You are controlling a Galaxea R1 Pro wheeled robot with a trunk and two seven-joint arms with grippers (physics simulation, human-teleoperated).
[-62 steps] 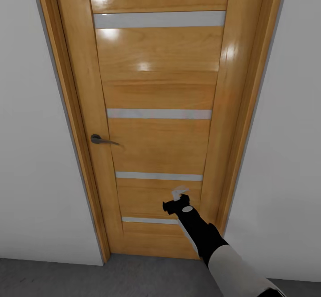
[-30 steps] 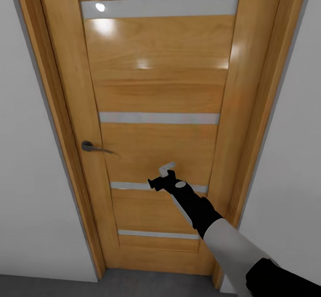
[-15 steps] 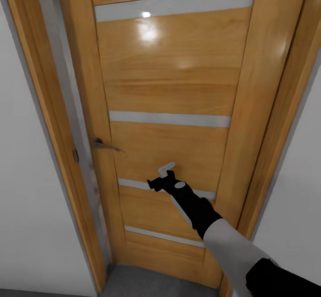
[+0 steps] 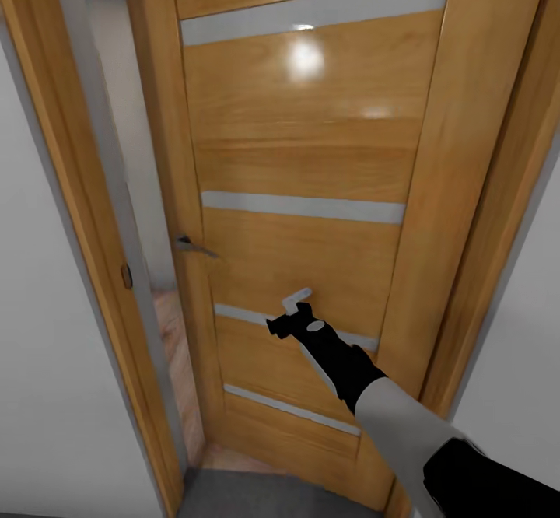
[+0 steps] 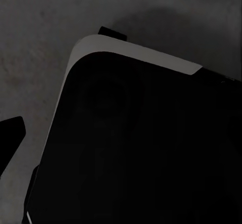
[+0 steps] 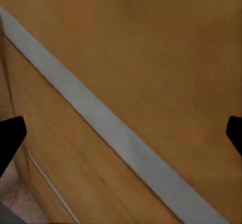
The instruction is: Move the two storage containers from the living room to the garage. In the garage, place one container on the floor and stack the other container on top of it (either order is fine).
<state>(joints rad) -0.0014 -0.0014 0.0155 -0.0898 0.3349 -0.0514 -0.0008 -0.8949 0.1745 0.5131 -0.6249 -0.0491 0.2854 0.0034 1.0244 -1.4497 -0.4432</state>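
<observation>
Here the right gripper (image 4: pixel 297 308) meets the wooden door (image 4: pixel 311 152) just above one of its pale inlaid strips (image 4: pixel 303 207), on the lower half of the leaf. In the right wrist view the two dark fingertips (image 6: pixel 10 135) sit at opposite edges of the picture with bare wood and a pale strip between them, so the jaws are spread wide and grip nothing; contact looks like a push with the finger ends.

The door stands ajar. Its free edge, carrying the lever handle (image 4: pixel 193 247), lies across the leaf from the gripper on the robot's left; the hinged side is close by on the gripper's right. Between free edge and frame (image 4: pixel 93 269) a gap shows light plank flooring (image 4: pixel 177 355), probably the living room; grey floor (image 4: pixel 257 498) lies on the near side.

The containers are out of sight, and judging by the plank floor they lie beyond the door, ahead of the gripper and to its left through the gap.

The coming move appears to turn on this: pressing forward swings the free edge away, and a contact point nearer the handle would give more leverage than one near the hinges. The right arm is the one at the door. The left wrist view shows a dark rounded body (image 5: pixel 141 143) over grey floor; the left gripper's state cannot be told.
</observation>
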